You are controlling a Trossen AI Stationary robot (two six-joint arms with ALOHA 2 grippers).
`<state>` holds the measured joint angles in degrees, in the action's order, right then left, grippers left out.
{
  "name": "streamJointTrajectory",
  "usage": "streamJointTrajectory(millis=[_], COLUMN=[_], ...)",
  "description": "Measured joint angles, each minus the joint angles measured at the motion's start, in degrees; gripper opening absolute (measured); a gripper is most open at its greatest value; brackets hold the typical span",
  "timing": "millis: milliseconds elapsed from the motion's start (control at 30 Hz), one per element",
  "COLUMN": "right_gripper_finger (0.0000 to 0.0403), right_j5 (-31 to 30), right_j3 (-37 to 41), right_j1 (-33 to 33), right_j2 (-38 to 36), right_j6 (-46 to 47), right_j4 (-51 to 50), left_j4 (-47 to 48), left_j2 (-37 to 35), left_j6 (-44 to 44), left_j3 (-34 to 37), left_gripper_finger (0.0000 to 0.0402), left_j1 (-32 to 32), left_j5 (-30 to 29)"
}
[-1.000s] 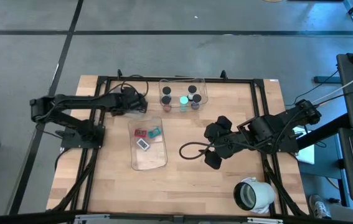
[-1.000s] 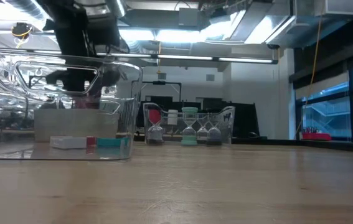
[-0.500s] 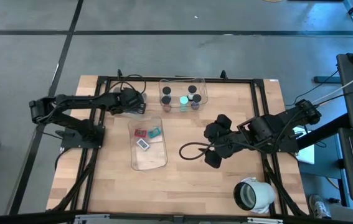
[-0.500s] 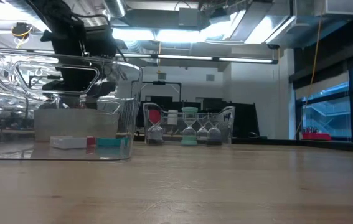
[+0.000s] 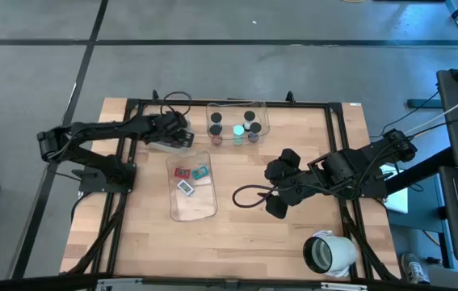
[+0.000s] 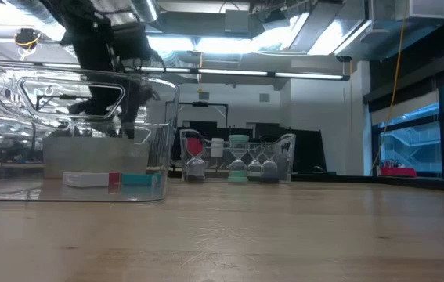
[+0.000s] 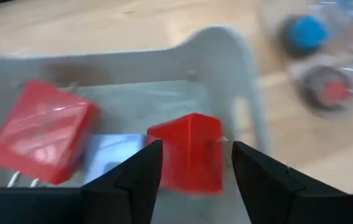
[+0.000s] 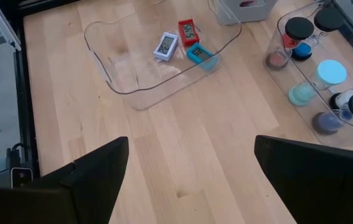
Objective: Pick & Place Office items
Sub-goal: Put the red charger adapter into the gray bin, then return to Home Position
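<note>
Left wrist view: the left gripper (image 7: 192, 163) straddles a red block (image 7: 188, 152) in a grey tray (image 7: 226, 53), jaws parted, seemingly not gripping it; the right gripper (image 8: 188, 162) waits wide.

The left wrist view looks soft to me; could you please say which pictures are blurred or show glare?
Left wrist view: the red block and everything behind it are blurred. Low view: ceiling lights reflect as glare in the clear bin. High view: sharp and evenly lit.

I read no text, label, brand or number anywhere; faces of the small office items (image 8: 187, 40) in the bin too fine for me to read
</note>
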<state>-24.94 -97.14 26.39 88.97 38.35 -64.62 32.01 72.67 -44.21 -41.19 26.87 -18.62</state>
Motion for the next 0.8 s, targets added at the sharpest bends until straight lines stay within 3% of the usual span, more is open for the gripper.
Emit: streamJointTrajectory(millis=[100, 367, 600, 800], right_gripper_finger=[0.0349, 0.0349, 0.0349, 0.0349], right_j5=[0.3, -2.5, -7.7, -8.3], right_j3=[0.0, 0.0, 0.0, 0.1], right_j1=[0.0, 0.0, -0.6, -1.5], right_j2=[0.0, -0.1, -0.1, -0.1], right_j6=[-1.3, -3.2, -1.1, -3.5], right_j4=[0.0, -3.6, -16.1, -17.7], left_j4=[2.2, 10.9, 14.9, 14.7], left_j2=[-1.3, -11.2, -27.1, -37.7], left_j6=[3.3, 7.0, 6.6, 4.2], left_j3=[-2.9, -10.5, -10.8, -10.8], left_gripper_finger=[0.0201, 0.0198, 0.0171, 0.0157], left_j1=[0.6, -1.2, -9.2, -18.4], left_j5=[2.5, -2.5, -7.6, -14.5])
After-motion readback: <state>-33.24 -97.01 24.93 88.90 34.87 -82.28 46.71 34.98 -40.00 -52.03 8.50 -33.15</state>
